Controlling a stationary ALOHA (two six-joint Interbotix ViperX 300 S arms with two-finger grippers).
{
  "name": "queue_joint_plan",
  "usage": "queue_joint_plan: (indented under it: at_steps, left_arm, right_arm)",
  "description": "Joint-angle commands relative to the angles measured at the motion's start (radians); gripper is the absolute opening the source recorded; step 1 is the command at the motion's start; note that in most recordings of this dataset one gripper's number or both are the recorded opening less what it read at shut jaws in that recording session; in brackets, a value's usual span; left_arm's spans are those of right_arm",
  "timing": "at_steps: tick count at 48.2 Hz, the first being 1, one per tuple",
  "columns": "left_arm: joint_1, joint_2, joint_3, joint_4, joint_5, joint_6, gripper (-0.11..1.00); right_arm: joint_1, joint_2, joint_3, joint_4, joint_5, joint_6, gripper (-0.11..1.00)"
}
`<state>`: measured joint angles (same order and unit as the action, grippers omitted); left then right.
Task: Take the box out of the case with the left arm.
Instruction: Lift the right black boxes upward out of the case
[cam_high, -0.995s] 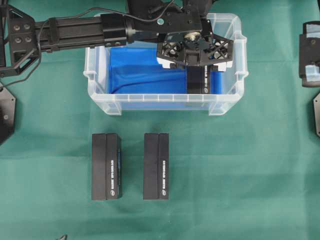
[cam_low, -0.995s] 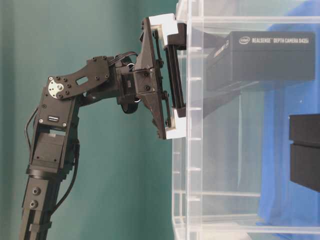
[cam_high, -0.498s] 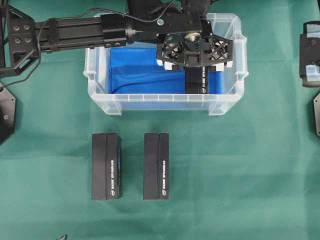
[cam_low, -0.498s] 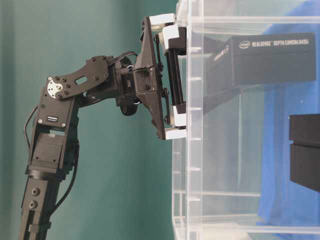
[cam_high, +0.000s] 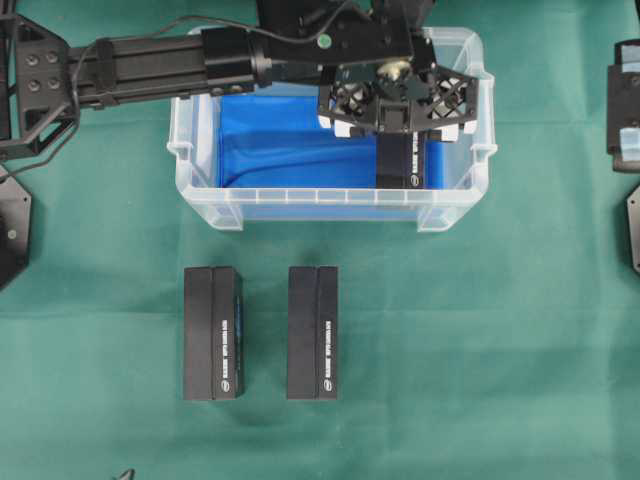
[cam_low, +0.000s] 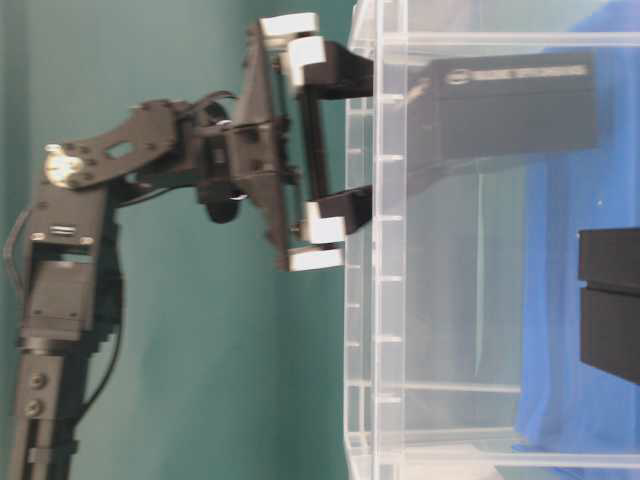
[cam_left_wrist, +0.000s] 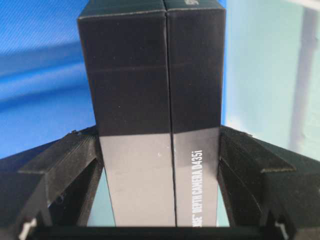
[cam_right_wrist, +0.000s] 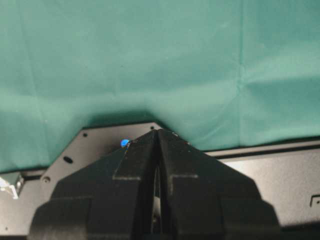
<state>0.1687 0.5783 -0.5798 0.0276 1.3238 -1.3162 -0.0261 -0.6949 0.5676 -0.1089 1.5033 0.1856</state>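
Note:
The clear case (cam_high: 300, 205) with its blue floor lining (cam_high: 280, 140) stands at the back of the green table. My left gripper (cam_high: 396, 108) reaches down into its right half and is shut on a black box (cam_high: 400, 162) marked as a depth camera. In the left wrist view the box (cam_left_wrist: 155, 90) fills the gap, with the fingers (cam_left_wrist: 70, 160) pressed on both its long sides. From table level, the gripper (cam_low: 420, 130) holds the box (cam_low: 510, 105) inside the case wall (cam_low: 375, 300), off the lining. The right gripper (cam_right_wrist: 157, 132) is shut on nothing.
Two more black boxes (cam_high: 212, 333) (cam_high: 312, 333) lie side by side on the green cloth in front of the case. The right arm (cam_high: 625, 95) rests at the table's right edge, over its base plate (cam_right_wrist: 90, 145).
The left gripper has drawn back toward the case's open top with the box in its grip. The box has shifted with it, away from the blue floor. The right arm has not moved.

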Motion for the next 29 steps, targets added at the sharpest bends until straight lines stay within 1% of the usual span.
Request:
queue_joint_plan:
  at_steps: [1, 13, 23, 29]
  left_arm:
    - [-0.017, -0.086, -0.089, -0.003, 0.055, 0.002, 0.63]
    - [-0.015, -0.063, -0.284, -0.005, 0.207, 0.006, 0.63]
    - [-0.012, -0.02, -0.485, -0.003, 0.339, 0.009, 0.63]
    - [-0.012, 0.0, -0.574, -0.003, 0.4, 0.009, 0.63]
  right_arm:
    - [-0.002, -0.002, -0.008, 0.0, -0.003, 0.002, 0.02]
    - [-0.002, -0.002, -0.008, 0.0, -0.005, 0.002, 0.02]
    - [-0.002, -0.002, -0.008, 0.0, -0.005, 0.002, 0.02]
    - [-0.002, -0.002, -0.006, 0.002, -0.005, 0.002, 0.02]
